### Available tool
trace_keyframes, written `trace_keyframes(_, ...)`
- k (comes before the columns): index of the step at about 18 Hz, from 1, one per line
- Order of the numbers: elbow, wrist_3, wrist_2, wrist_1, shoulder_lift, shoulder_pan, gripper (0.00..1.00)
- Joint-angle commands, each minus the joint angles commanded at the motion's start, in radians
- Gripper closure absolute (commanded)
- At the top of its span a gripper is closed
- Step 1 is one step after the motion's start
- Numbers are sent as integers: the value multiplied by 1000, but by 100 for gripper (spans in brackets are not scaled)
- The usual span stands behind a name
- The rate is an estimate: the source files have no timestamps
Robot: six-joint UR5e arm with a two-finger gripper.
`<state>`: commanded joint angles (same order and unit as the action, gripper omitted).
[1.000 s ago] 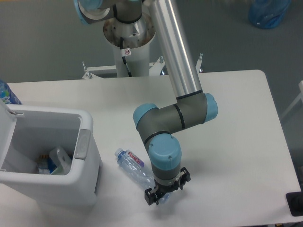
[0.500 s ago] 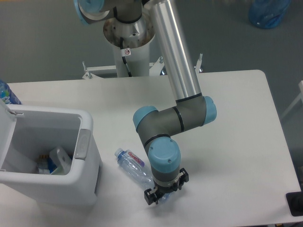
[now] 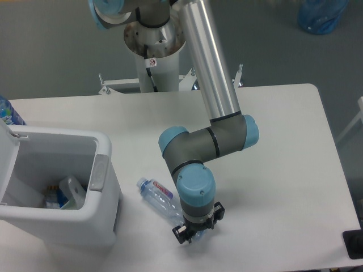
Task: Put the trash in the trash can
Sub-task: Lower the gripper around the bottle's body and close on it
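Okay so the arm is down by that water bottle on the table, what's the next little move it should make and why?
Probably close the fingers on the water bottle. The gripper sits low at the bottle's bottom end, which disappears under the wrist, so whether it already grips is unclear. The bottle lies flat on the table, and the trash can stands open to its left.

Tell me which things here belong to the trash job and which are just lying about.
Job:
- clear water bottle, lying on the table
- white trash can, lid open, trash already inside
- hand, down at the bottle's base end

Lying about:
- blue-labelled bottle, behind the can
- blue bag, on the floor
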<state>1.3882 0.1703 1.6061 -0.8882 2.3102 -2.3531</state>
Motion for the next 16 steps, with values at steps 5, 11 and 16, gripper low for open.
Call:
trace_keyframes(5, 3, 0, 0, 0, -2, 2, 31)
trace_keyframes(11, 9, 0, 0, 0, -3, 2, 36)
trace_keyframes(16, 9, 0, 0, 0, -6, 2, 39)
